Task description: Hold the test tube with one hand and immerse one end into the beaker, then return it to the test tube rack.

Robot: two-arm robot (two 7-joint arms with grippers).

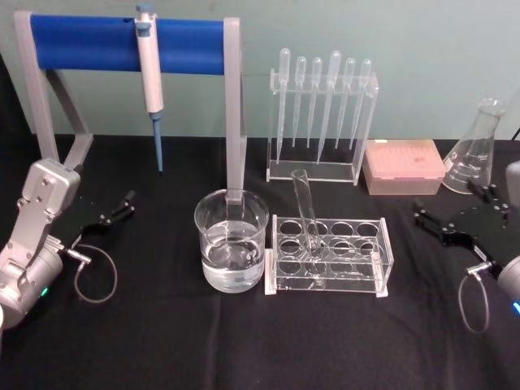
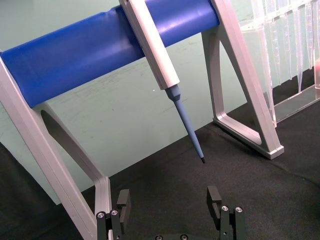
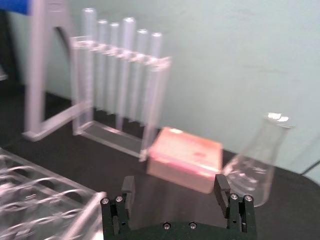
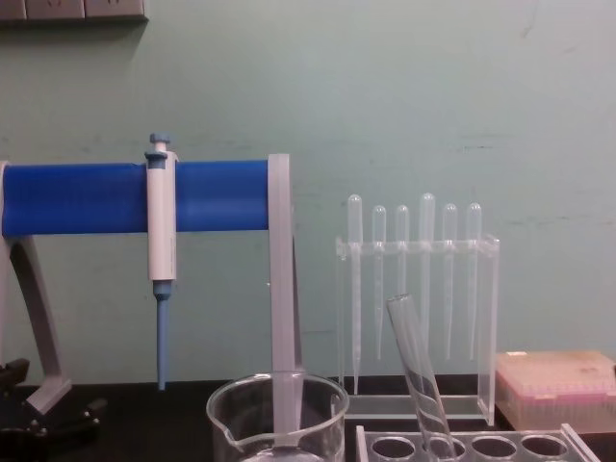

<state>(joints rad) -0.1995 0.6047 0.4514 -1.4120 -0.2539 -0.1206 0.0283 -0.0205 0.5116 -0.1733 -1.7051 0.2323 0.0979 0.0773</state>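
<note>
Currently test tube (image 1: 306,213) tilted in rack (image 1: 328,254), base blurred | left pincer (image 2: 169,204) apart | right pincer (image 3: 175,192) apart

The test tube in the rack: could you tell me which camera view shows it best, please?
The head view: the test tube shows whole there, leaning in a hole of the clear rack beside the beaker. The chest view shows its tilted upper part from the side, cut off at the bottom.
</note>
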